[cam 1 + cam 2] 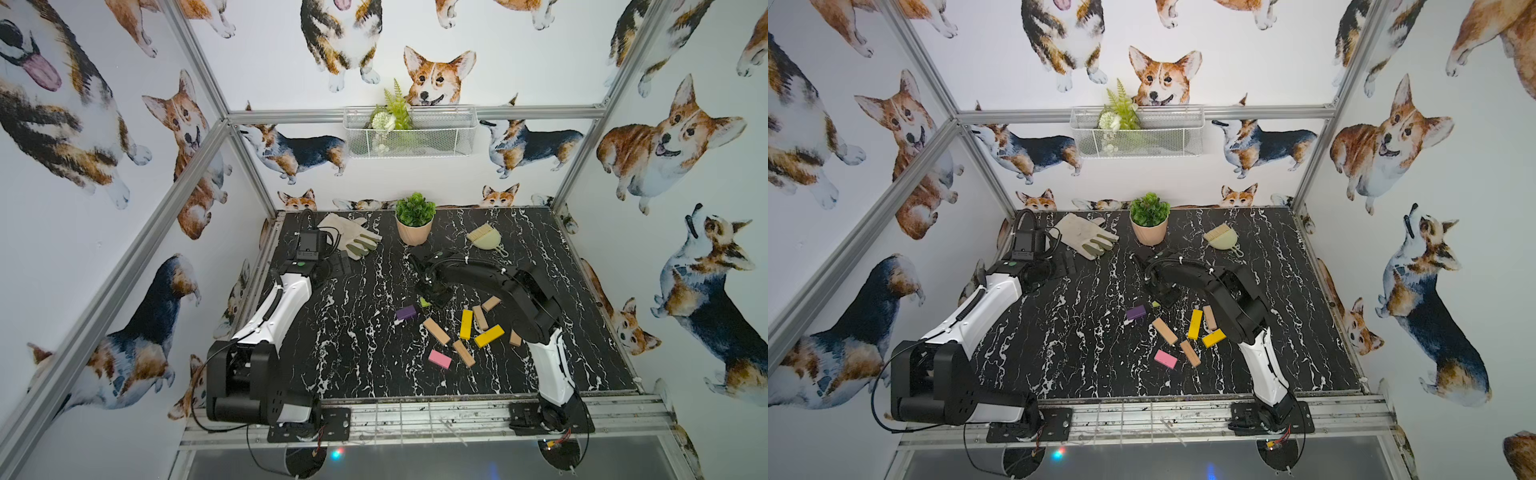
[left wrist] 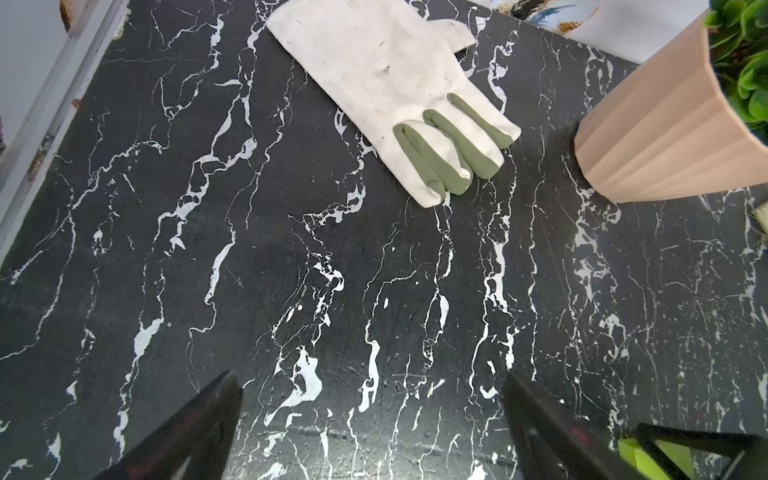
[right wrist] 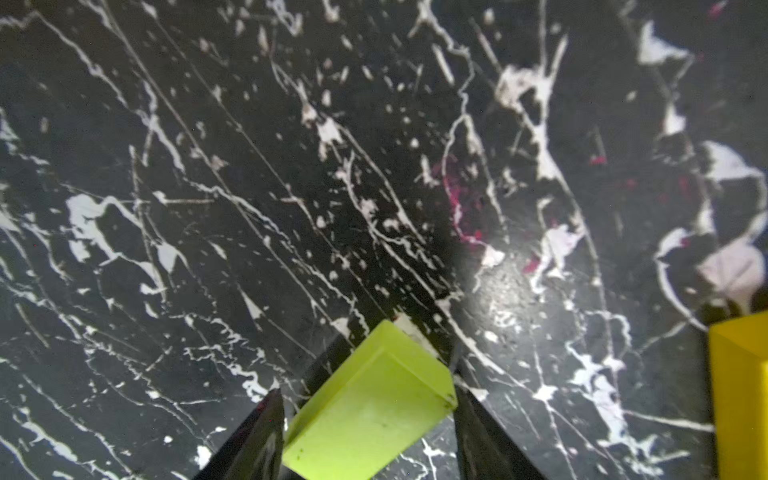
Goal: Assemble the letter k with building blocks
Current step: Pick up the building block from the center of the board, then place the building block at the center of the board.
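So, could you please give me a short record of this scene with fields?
left gripper: open, over bare table, near glove
right gripper: shut on lime block
loose blocks: purple block, pink block, two yellow blocks, five tan blocks, scattered flat by the right arm
letter k: no shape yet
other items: plant, brush at the far side
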Motion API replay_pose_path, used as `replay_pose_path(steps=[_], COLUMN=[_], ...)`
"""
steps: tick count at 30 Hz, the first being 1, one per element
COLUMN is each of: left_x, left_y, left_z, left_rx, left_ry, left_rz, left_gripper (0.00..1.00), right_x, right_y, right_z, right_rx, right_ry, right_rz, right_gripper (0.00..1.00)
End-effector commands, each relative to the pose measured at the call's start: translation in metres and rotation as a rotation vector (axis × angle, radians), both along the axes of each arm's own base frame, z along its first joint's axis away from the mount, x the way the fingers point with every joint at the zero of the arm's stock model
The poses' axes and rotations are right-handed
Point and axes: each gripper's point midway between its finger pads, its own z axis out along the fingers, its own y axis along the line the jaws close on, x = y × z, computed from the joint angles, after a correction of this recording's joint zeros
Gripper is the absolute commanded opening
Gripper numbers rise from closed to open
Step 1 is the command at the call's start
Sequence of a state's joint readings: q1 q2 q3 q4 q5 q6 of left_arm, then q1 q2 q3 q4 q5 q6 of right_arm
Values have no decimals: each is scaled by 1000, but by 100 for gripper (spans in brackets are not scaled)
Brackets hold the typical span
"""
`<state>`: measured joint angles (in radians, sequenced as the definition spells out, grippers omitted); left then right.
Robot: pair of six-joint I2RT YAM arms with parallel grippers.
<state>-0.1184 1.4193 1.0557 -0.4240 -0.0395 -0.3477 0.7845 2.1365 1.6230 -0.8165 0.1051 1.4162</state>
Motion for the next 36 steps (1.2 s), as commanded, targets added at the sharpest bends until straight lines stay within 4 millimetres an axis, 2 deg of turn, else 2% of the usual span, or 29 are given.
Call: replay_pose_path(steps=[1,2,5,9,15,20,24,27,32,36], left_x=[4,4,4,4,4,4,4,5,4,4], left_y=[0,0,0,1,2,2,1,1,1,1], left_z=[4,5,4,5,6,6,6,5,5,3], left_rx=[-3,-2,-2,4,7,9,3,2,8,14], left_ry=[-21,-22,-20,-22,-24,-25,-24,-20,-20,-16], left_rz=[10,11,11,15,20,20,19,19,22,19], left_gripper=[100,100,100,100,100,100,100,100,100,100], right_x=[-5,-7,-9,-12,-8,9,17,25,35,37], right_y=[-1,-1,-4,-9,-11,-7,4,26,64,82], right_z=[0,0,-1,0,6,27,42,49,48,43], right_rx=[23,22,15,-7,-41,-145,-150,-111,-133,-152], right_ry=[48,52,57,57,50,6,-37,-60,-53,-58], right_rz=[-149,-150,-161,-162,-98,165,315,405,571,637], right_gripper=[65,64,48,35,30,26,24,24,23,23])
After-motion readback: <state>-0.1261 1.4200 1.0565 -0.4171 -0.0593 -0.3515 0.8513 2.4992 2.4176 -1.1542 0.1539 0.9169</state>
